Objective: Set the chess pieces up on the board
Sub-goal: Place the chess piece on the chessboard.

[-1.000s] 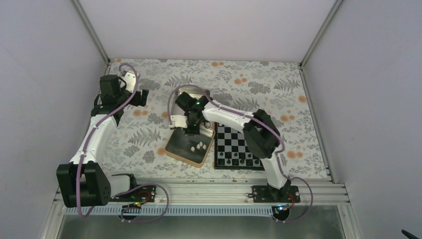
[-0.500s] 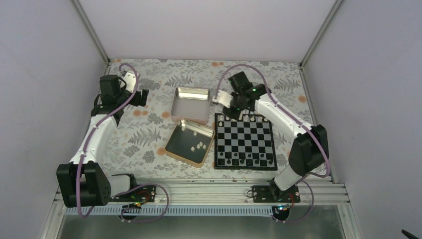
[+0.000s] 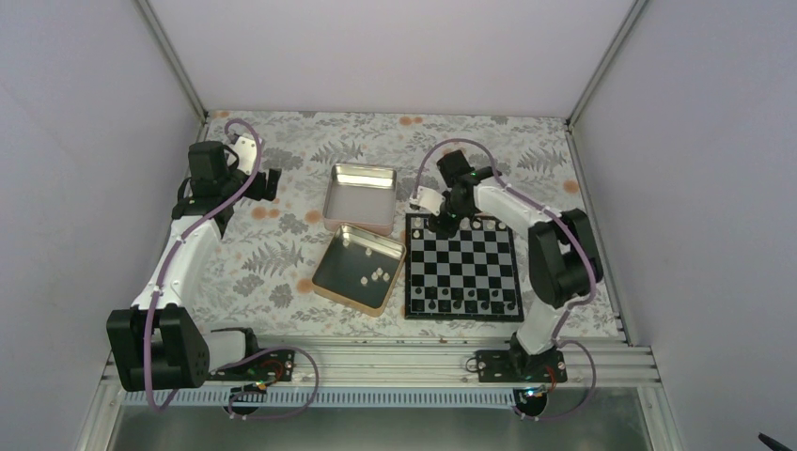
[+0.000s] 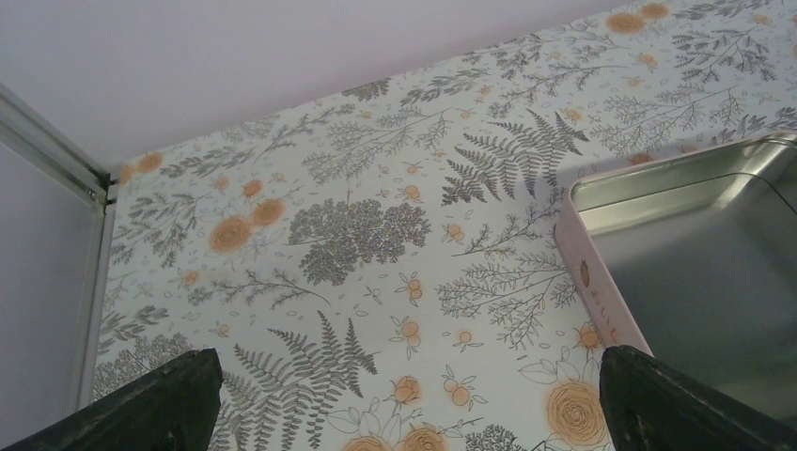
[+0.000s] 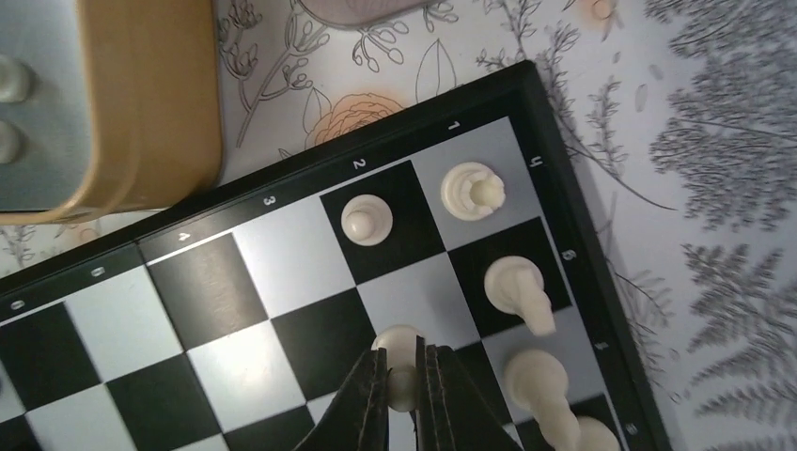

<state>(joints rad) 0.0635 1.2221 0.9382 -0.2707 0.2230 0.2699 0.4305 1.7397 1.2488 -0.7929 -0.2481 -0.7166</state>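
Right fingers (image 5: 368,399) pinch a chess piece (image 5: 399,340) near the board's (image 5: 550,197) corner.

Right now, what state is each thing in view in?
Right arm's two-finger tool, shut on a cream-white chess piece.
Left arm's two-finger tool, open, empty.
Black-and-silver chequered chessboard, partly set.
Far silver square metal tin, empty.
Near tan-sided square metal tin, holding a few loose cream-white pieces.

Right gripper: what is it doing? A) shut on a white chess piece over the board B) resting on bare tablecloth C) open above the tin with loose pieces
A: the right gripper pinches a white chess piece between its fingers, above the board near its corner.
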